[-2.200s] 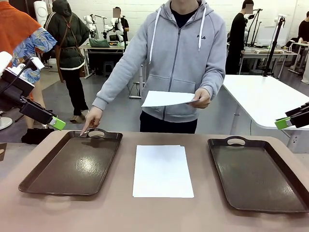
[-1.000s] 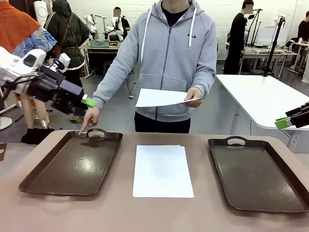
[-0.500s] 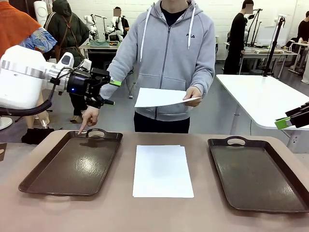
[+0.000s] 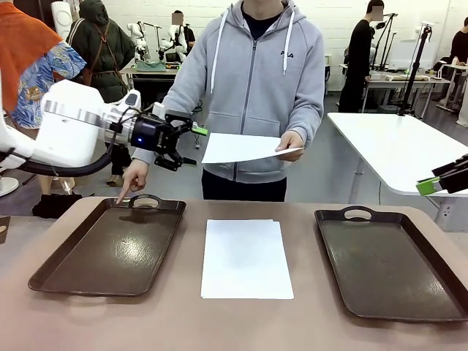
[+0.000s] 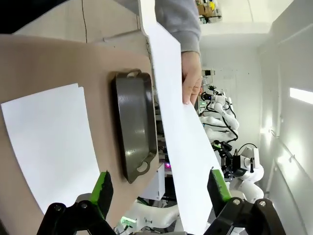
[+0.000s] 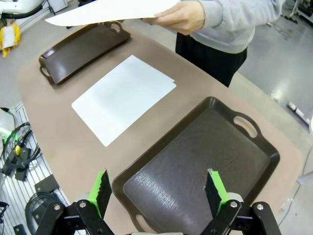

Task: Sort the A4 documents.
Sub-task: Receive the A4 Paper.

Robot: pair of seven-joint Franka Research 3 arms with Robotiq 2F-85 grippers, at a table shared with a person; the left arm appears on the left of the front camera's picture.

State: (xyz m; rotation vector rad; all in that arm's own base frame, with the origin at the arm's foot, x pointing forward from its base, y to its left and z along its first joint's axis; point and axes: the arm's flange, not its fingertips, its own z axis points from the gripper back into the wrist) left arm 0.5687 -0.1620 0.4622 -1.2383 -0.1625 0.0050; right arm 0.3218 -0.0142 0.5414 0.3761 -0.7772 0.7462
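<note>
Two trays were set on the table (image 4: 183, 322), the left tray (image 4: 102, 256) and the right tray (image 4: 387, 270), with a pile of at least two sheets (image 4: 246, 258) between them. One more sheet (image 4: 241, 148) was held in the person's hand (image 4: 292, 142), just beside the left claw (image 4: 191, 146), which was spread apart. The right claw (image 6: 159, 188) was spread apart too.

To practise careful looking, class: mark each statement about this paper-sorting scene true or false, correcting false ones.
1. The left tray and right tray are empty. True.
2. The left pincer is shut on the held A4 sheet. False: it is open, by the sheet's edge.
3. A4 sheets lie on the table between the trays. True.
4. The person's free hand points at the right tray. False: at the left tray.
</note>
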